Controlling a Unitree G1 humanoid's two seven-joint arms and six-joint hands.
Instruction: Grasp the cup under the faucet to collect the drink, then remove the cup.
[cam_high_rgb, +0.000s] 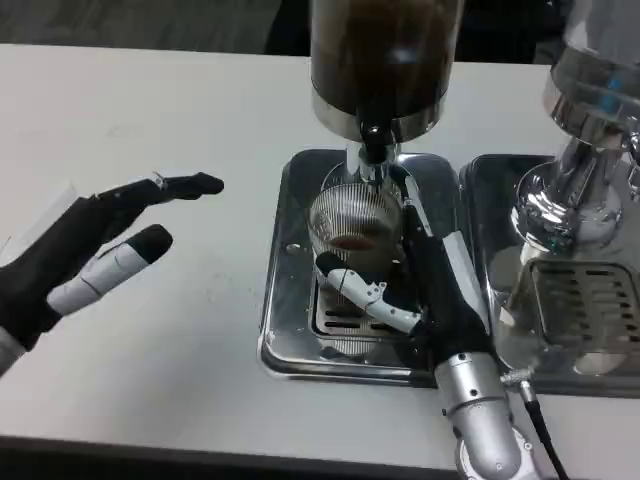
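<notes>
Over on your left, the left hand (85, 255) hovers above the table (180, 120), fingers apart, holding nothing, well away from the work. At centre, the cup (352, 222) stands upright on the drip tray (290, 340) under the faucet (372, 140), with your right hand (405, 285) wrapped around it, so that hand should lift it.
</notes>
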